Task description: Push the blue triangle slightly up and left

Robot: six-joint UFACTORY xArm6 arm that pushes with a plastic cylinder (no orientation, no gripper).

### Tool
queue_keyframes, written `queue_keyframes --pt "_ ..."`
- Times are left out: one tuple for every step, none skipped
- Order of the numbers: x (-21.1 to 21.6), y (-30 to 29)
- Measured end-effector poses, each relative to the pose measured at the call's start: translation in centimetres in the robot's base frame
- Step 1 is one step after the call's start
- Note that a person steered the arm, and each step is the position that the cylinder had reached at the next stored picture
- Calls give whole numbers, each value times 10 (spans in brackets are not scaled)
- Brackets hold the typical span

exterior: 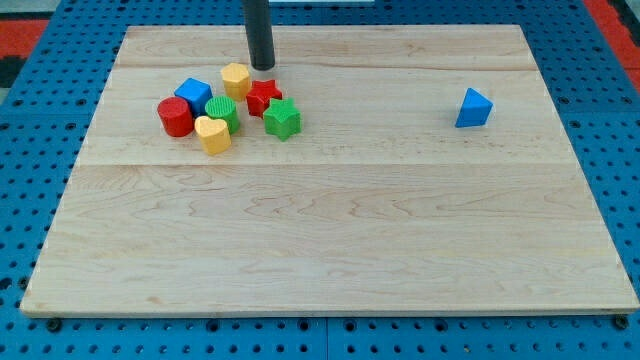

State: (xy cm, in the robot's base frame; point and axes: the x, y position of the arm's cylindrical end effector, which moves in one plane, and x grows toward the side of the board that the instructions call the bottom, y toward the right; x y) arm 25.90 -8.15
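Note:
The blue triangle [473, 108] lies alone on the wooden board [330, 240], in the view's upper right. My tip [263, 67] is near the view's top, left of centre, far to the left of the blue triangle. It stands just above and right of a yellow hexagon block [236, 79] and just above a red star [264, 97], at the top edge of a cluster of blocks.
The cluster at the view's upper left also holds a blue cube [193, 96], a red cylinder [175, 117], a green round block [223, 111], a yellow heart [212, 134] and a green star [282, 119]. A blue pegboard [40, 150] surrounds the board.

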Motion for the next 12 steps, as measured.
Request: queue_keyframes --pt "7 -18" --pt "33 -19" --pt "44 -19" --pt "13 34" --pt "-24 154" --pt "0 274" --pt "30 355" --pt "97 355" --pt "135 284" --pt "122 263" --pt "100 312" --pt "90 322"
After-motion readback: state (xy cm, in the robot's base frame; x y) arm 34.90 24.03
